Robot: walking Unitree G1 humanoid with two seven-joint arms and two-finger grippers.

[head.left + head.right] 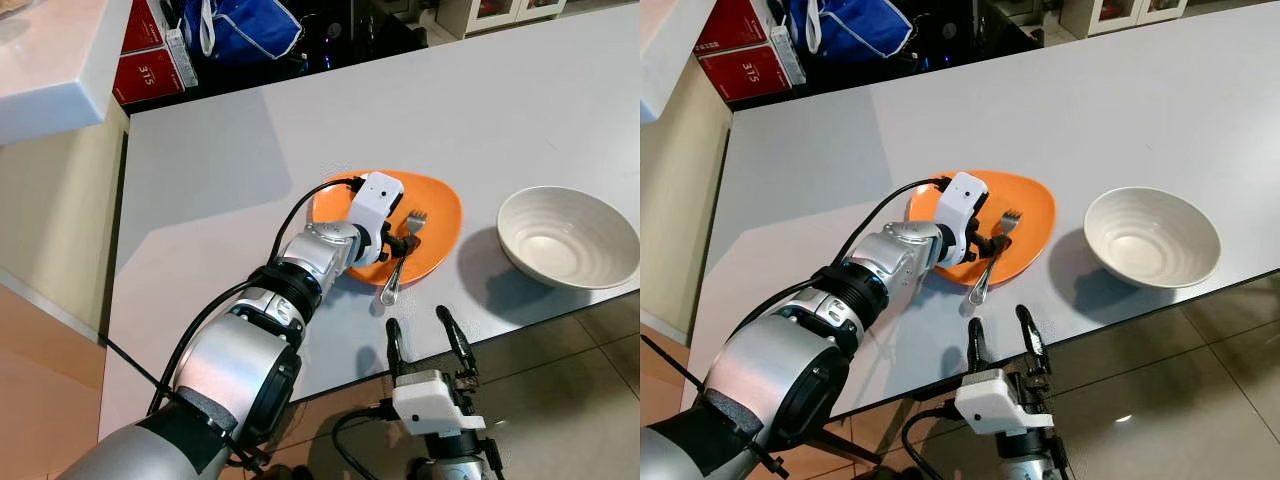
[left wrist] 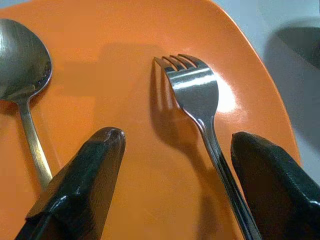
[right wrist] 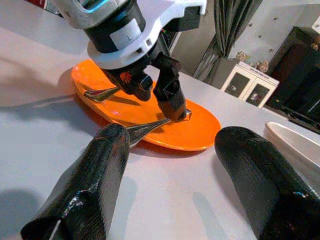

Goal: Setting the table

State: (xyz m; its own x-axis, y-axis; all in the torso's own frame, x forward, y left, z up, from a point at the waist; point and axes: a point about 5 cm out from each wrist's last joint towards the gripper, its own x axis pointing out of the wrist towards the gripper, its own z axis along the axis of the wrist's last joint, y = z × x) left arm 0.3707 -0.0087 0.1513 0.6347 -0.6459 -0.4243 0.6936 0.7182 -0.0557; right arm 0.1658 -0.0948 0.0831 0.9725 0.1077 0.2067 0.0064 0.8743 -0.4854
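The left end effector [image 1: 404,243] hangs over the orange plate [image 1: 440,215] on the grey bench [image 1: 220,190], fingers spread either side of the fork [image 2: 197,95] (a spoon [image 2: 20,65] lies beside it). The right end effector [image 1: 430,340] waits released at the bench edge, near the white bowl [image 1: 568,237].

Pale grey table [image 1: 520,110] runs across, glossy tiled floor [image 1: 590,400] on the near side, red boxes [image 1: 150,50] and blue bag [image 1: 240,25] far left.
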